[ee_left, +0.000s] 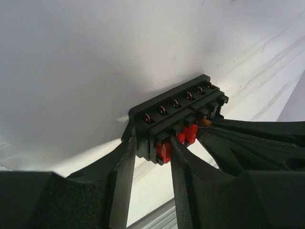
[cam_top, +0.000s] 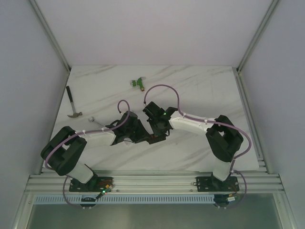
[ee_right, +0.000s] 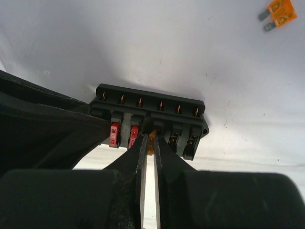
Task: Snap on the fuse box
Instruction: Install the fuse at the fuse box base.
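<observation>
The fuse box (ee_left: 176, 112) is a black block with a row of copper terminals, resting on the white table. My left gripper (ee_left: 151, 148) is part open at one end of it, a finger on each side. Three red fuses (ee_right: 114, 134) sit in its slots. My right gripper (ee_right: 151, 138) is shut on a small orange fuse (ee_right: 151, 141), which stands at the fourth slot, beside the red ones. In the top view both grippers, left (cam_top: 136, 131) and right (cam_top: 155, 126), meet at the table's middle and hide the box.
A loose orange fuse (ee_right: 279, 13) lies on the table beyond the box. A green T-shaped connector (cam_top: 138, 83) lies at the back centre. A hammer (cam_top: 73, 102) and a small grey piece (cam_top: 93, 119) lie at the left.
</observation>
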`<state>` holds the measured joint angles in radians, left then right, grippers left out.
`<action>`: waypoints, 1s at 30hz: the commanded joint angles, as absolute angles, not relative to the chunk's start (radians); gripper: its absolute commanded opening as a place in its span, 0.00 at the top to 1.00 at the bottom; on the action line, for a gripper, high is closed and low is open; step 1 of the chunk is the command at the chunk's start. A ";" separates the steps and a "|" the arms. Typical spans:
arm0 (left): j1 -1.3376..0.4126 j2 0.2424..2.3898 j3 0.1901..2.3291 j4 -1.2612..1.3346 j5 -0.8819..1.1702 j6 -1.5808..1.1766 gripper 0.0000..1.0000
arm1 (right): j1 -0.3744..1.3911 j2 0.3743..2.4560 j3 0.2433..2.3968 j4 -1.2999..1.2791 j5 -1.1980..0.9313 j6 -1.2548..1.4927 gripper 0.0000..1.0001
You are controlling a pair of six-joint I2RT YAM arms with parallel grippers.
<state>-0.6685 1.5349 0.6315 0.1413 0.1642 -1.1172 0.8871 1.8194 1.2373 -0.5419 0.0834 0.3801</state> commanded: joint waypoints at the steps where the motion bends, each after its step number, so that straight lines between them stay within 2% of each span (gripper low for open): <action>1: -0.660 1.552 0.611 0.123 0.132 -1.126 0.57 | 0.942 2.023 1.127 -0.709 -0.038 0.376 1.00; 10: -0.661 1.520 0.600 0.128 0.125 -1.125 0.55 | 0.903 1.922 1.200 -0.743 0.063 0.385 0.99; 14: -0.661 1.498 0.597 0.129 0.116 -1.124 0.51 | 0.900 1.868 1.258 -0.748 0.063 0.379 0.85; 17: -0.660 1.484 0.595 0.128 0.114 -1.121 0.46 | 0.896 1.850 1.283 -0.747 0.065 0.382 0.71; 21: -0.659 1.460 0.585 0.127 0.111 -1.113 0.40 | 0.883 1.823 1.296 -0.740 0.067 0.392 0.61; 26: -0.655 1.442 0.575 0.125 0.115 -1.096 0.37 | 0.862 1.778 1.314 -0.712 0.037 0.382 0.61; 30: -0.655 1.439 0.580 0.126 0.140 -1.062 0.36 | 0.850 1.761 1.316 -0.696 0.018 0.380 0.66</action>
<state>-0.6598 1.4578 0.5869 0.1383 0.1265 -1.1069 0.8608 1.8038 1.2835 -0.6838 0.0505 0.3882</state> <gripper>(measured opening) 0.637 0.363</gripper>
